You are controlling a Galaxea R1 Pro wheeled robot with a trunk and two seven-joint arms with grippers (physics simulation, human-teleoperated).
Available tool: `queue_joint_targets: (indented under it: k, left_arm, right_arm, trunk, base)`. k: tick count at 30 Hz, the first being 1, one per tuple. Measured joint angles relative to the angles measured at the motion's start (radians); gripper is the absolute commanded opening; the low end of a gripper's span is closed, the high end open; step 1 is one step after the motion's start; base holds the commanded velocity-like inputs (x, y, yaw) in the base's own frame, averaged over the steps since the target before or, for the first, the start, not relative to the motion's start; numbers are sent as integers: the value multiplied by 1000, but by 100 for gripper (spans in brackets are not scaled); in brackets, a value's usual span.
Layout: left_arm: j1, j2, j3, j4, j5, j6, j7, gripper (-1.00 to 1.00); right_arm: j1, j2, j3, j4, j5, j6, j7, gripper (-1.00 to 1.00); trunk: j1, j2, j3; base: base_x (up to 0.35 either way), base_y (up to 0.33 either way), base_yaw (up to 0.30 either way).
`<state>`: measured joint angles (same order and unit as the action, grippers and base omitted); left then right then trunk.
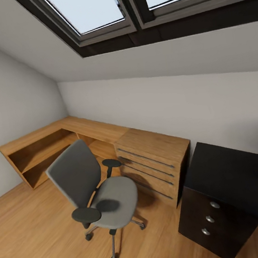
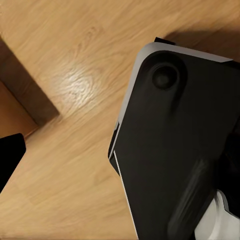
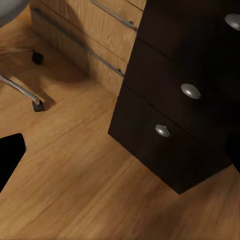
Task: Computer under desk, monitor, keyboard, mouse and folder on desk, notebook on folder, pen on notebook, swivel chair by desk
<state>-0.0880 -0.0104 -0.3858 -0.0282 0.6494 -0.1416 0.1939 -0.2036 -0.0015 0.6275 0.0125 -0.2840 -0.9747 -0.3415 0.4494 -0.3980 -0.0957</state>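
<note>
Swivel chair (image 1: 95, 192) on wood floor (image 1: 35, 246), at 10 o'clock from dark drawer cabinet (image 1: 214, 217); desk (image 1: 105, 134) just behind. Seat bare. Both claws' state: cannot tell.

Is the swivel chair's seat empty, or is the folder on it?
Empty: the swivel chair seat shows bare grey fabric, nothing resting on it.

A dark cabinet (image 3: 175, 100) with three round silver knobs (image 3: 162, 130) stands on the wooden floor (image 3: 75, 190), just beside a light wooden drawer unit (image 3: 85, 30). Chair legs with casters (image 3: 37, 105) show nearby.
</note>
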Motion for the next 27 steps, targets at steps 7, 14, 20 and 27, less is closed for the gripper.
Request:
queue_joint_targets:
  k: [7, 14, 20, 27]
  left_arm:
    - [0, 0, 0, 0, 0, 0, 0, 100]
    - [0, 0, 0, 0, 0, 0, 0, 100]
    - [0, 0, 0, 0, 1, 0, 0, 100]
    - [0, 0, 0, 0, 0, 0, 0, 100]
  right_arm:
    - [0, -16, 0, -3, -1, 6, 1, 100]
    - [0, -25, -5, -4, -6, 5, 0, 100]
    - [0, -35, -5, -4, -7, 5, -1, 100]
    - [0, -36, -5, -4, -8, 5, -1, 100]
  trunk:
    - [0, 0, 0]
    - [0, 0, 0]
    - [0, 0, 0]
    - [0, 0, 0]
  base:
    - [0, 0, 279]
    - [0, 0, 279]
    - [0, 0, 279]
    - [0, 0, 279]
